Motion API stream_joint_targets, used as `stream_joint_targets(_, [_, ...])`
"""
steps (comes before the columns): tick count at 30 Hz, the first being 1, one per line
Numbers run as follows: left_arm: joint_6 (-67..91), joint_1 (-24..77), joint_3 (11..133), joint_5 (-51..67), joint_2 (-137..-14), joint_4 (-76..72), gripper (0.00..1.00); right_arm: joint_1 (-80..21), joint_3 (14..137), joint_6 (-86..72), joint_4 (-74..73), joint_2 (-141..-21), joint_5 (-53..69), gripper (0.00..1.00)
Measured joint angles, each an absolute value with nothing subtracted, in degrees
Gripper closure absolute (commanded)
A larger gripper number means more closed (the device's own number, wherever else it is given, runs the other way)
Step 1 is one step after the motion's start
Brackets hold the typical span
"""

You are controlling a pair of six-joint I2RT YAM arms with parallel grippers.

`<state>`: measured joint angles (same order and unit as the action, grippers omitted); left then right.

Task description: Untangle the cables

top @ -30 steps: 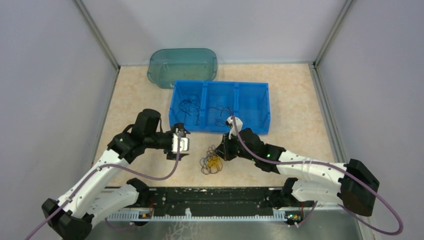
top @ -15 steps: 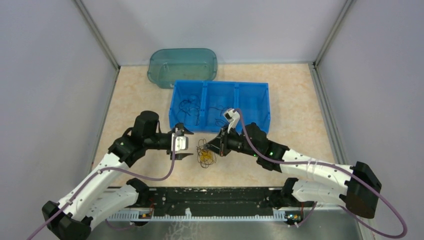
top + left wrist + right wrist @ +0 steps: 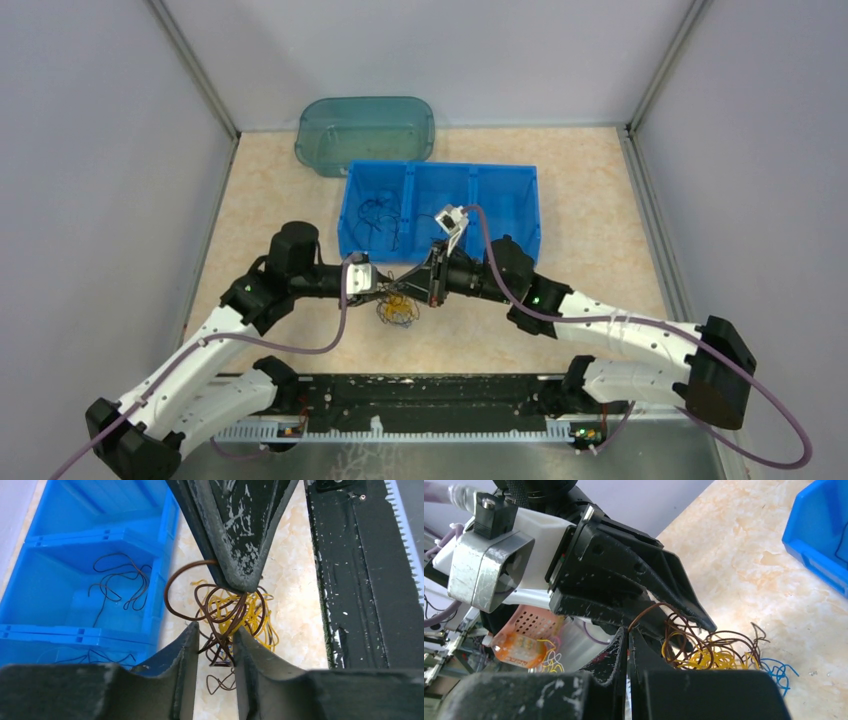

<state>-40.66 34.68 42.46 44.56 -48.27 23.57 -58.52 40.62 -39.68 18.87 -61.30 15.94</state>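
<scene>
The cables (image 3: 397,311) form a clump of brown, yellow and blue wires hanging above the table in front of the blue bin (image 3: 440,166). My right gripper (image 3: 420,285) is shut on a brown cable (image 3: 659,608) at the top of the clump and holds it up. In the left wrist view its tip (image 3: 241,585) points down into the cables (image 3: 231,611). My left gripper (image 3: 217,627) faces it, jaws apart, with brown strands running between the fingers. Yellow loops (image 3: 714,657) and a blue wire (image 3: 777,672) hang underneath. The left fingers (image 3: 674,590) fill the right wrist view behind my right gripper (image 3: 627,630).
The blue bin has three compartments; dark cables (image 3: 117,580) lie in the left and middle ones. A teal translucent tub (image 3: 365,130) stands behind it. A black rail (image 3: 430,395) runs along the near edge. Grey walls close in on both sides.
Both grippers have moved toward each other over the clump. The right one carried the clump left and up. The left jaws have narrowed around the brown strands.
</scene>
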Motion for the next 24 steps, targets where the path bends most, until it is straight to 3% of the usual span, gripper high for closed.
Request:
stream_joint_targets(1, [-40.1,34.7,42.5,44.6,-48.3,23.3,0.88,-58.6,40.6,-39.7,19.1,-61.5,16.4,0.99])
stream_joint_targets(3, [-39.5,34.7,42.5,44.6,-48.3,22.9,1.00,-58.7,40.6,-39.7,19.3,-61.7,16.9,0.81])
stream_joint_targets(6, [-38.9,34.8,42.6,44.4,-48.2,22.6,1.00,-58.8,40.6,-40.1,19.4,-61.7,17.5,0.47])
stream_joint_targets(8, [-38.8,34.8,43.5,44.1,-48.2,22.9,1.00,-58.8,40.6,-39.6,19.0,-61.2,17.5,0.37])
stream_joint_targets(11, [-39.2,34.8,46.2,43.9,-47.7,24.2,1.00,-58.8,40.4,-38.6,16.9,-58.2,15.6,0.31])
stream_joint_targets(19, [-41.1,34.8,52.7,43.5,-43.2,28.4,1.00,-55.2,33.5,-38.3,8.3,-43.5,3.3,0.30])
stream_joint_targets(24, [-42.0,34.8,54.0,43.5,-42.8,30.9,1.00,-54.0,26.2,-38.8,6.2,-45.9,-0.6,0.24])
